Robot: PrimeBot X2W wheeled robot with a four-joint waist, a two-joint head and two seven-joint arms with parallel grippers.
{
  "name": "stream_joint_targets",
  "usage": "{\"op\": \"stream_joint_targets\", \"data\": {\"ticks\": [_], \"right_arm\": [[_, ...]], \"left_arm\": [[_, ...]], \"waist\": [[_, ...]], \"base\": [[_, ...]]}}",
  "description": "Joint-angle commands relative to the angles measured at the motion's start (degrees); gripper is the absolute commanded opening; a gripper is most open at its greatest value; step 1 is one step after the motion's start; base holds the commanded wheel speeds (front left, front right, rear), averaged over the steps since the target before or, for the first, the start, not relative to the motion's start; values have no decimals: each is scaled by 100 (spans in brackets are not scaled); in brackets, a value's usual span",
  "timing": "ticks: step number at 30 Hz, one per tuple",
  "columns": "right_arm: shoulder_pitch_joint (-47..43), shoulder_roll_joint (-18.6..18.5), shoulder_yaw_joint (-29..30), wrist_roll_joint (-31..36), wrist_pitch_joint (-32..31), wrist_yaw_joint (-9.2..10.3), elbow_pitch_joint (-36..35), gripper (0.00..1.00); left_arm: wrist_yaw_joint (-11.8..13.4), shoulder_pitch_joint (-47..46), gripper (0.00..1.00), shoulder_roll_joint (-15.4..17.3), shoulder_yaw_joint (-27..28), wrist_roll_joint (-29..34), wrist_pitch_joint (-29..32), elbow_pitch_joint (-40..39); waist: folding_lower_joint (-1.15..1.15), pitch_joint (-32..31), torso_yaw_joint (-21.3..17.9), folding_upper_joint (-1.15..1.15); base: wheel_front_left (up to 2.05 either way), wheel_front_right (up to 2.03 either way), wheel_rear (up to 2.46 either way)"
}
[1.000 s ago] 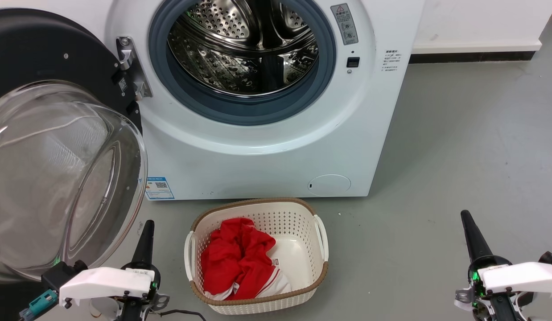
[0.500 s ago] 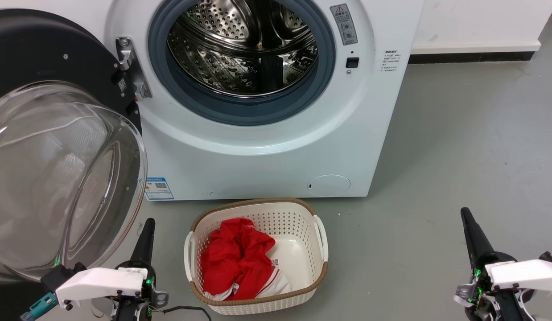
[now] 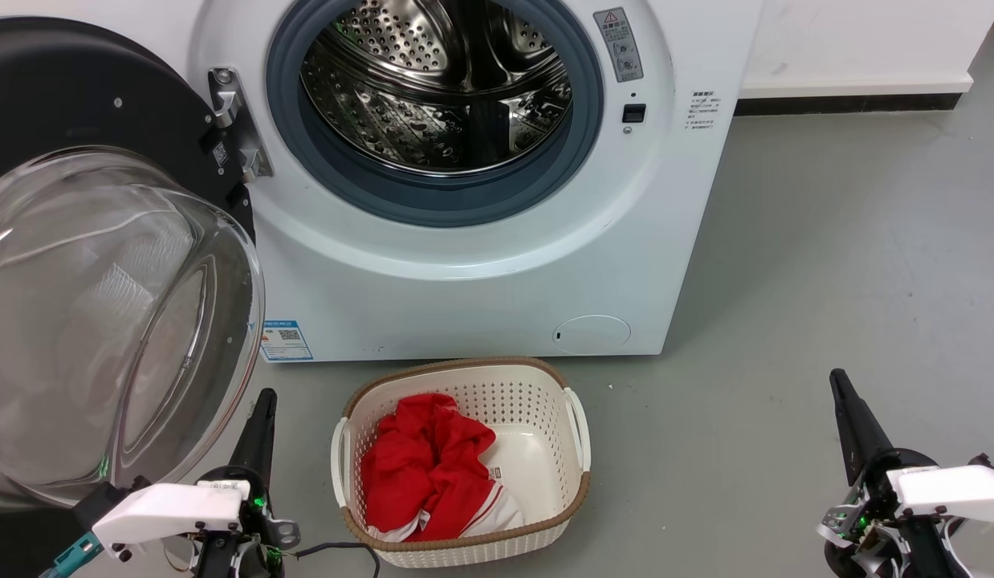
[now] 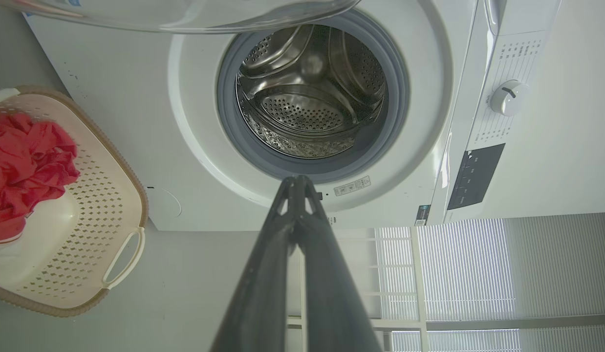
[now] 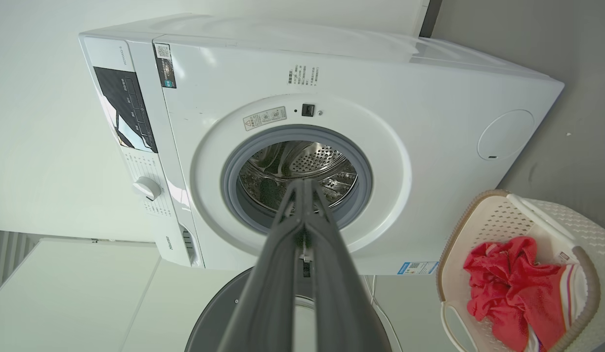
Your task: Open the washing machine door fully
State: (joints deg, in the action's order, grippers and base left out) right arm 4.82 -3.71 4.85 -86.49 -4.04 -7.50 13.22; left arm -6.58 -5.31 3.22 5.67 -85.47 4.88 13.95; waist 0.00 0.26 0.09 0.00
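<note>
Free drum mouth (image 3: 437, 104) (door (image 3: 63, 96) leftward, basket (image 3: 505, 397) below)

Count: 1 washing machine (image 3: 465, 273), 1 door (image 3: 63, 88), 1 basket (image 3: 465, 550), 1 red cloth (image 3: 425, 466), 1 blue sticker (image 3: 287, 339), 1 round cap (image 3: 592, 333), 1 dial (image 4: 508, 97), 2 grippers: left gripper (image 3: 266, 396), right gripper (image 3: 837, 377).

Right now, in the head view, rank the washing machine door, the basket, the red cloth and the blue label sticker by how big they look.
1. washing machine door, though it stands nearer the camera than the rest
2. basket
3. red cloth
4. blue label sticker
</note>
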Motion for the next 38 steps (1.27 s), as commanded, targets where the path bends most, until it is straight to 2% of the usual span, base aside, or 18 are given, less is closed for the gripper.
{"op": "stream_joint_targets", "data": {"ticks": [1, 14, 38], "right_arm": [[123, -13, 18, -147, -40, 1, 22, 0], [169, 3, 69, -708, -181, 2, 87, 0], [163, 31, 97, -648, -202, 2, 86, 0]], "left_arm": [[-46, -115, 0, -9, 24, -141, 47, -3], [-110, -116, 0, -43, 109, -716, 192, 17], [-104, -112, 0, -41, 104, -693, 185, 15]], "waist": [[0, -1, -1, 0], [0, -8, -9, 0], [0, -8, -9, 0]], "base": [[0, 0, 0], [0, 0, 0], [0, 0, 0]]}}
